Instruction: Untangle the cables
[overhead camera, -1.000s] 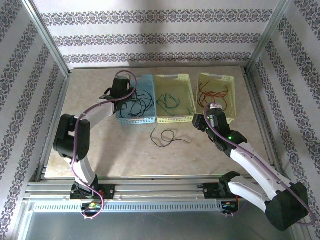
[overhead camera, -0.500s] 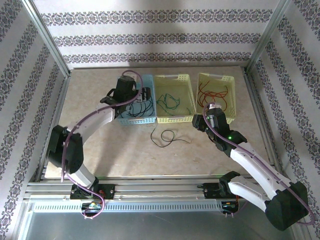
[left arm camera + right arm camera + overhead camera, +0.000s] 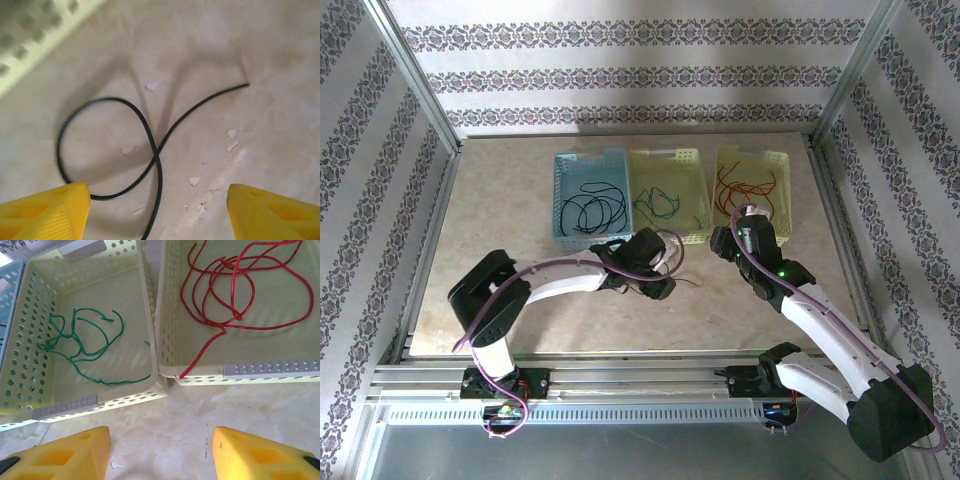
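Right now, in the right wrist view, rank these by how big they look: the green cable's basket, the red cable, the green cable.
Largest to smallest:
1. green cable's basket
2. red cable, cropped by the frame edge yet still spread wider
3. green cable

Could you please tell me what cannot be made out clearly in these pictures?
- Left wrist view: the black cable runs off the bottom edge, so its near end is unseen; the yellow basket is blurred.
- Top view: the left gripper hides much of that cable.
- Right wrist view: the red cable is cut by the top edge.
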Robot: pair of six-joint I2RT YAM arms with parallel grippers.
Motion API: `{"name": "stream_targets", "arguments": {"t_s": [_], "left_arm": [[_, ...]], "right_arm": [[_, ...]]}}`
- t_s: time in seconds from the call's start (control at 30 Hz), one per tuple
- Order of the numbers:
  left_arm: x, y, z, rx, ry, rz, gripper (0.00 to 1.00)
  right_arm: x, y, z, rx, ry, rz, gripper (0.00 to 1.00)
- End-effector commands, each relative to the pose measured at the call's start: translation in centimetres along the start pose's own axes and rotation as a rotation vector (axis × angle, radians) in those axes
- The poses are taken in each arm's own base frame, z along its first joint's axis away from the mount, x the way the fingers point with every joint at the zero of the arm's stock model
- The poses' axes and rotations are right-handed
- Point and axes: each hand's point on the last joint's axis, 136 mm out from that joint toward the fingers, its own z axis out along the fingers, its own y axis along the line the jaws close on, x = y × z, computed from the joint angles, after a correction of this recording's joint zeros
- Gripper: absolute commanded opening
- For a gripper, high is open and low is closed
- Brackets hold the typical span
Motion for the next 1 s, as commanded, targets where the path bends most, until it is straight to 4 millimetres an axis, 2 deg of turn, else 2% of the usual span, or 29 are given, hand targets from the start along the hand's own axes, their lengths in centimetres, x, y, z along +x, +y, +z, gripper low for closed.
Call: {"name": "stream_targets", "arguments": {"t_s": [0.0, 0.17, 0.37, 0.5, 0.6, 0.7, 0.83, 0.97], "left_arm": [[-1.9, -1.2, 1.1, 0.004, -0.058, -0.005, 0.68], [-2.3, -0.4, 3.3, -0.057, -0.051, -0.016, 0.62], [-0.8, 0.7, 5.4, -0.133, 0.021, -0.002, 0.55], [1.0, 0.5, 6.2, -0.155, 0.096, 0.026, 0.41], [1.9, -0.2, 6.1, -0.152, 0.12, 0.055, 0.21], [2.1, -0.6, 5.8, -0.162, 0.117, 0.07, 0.0], [0.4, -1.3, 4.1, -0.14, 0.041, 0.078, 0.0], [-3.1, -2.8, -0.1, -0.076, -0.133, 0.077, 0.0]], "right_arm": [[0.4, -0.7, -0.2, 0.019, 0.001, 0.017, 0.56], [0.6, -1.1, -0.4, 0.024, 0.0, 0.021, 0.56], [1.0, -1.4, -0.4, 0.028, 0.003, 0.028, 0.56], [0.7, -1.5, -0.4, 0.032, -0.001, 0.033, 0.56], [0.7, -1.7, -0.4, 0.039, -0.004, 0.043, 0.56], [0.7, -1.8, -0.3, 0.04, -0.002, 0.054, 0.56], [0.8, -1.9, -0.2, 0.04, 0.002, 0.059, 0.56], [0.7, -2.1, -0.3, 0.044, -0.004, 0.062, 0.56]]}}
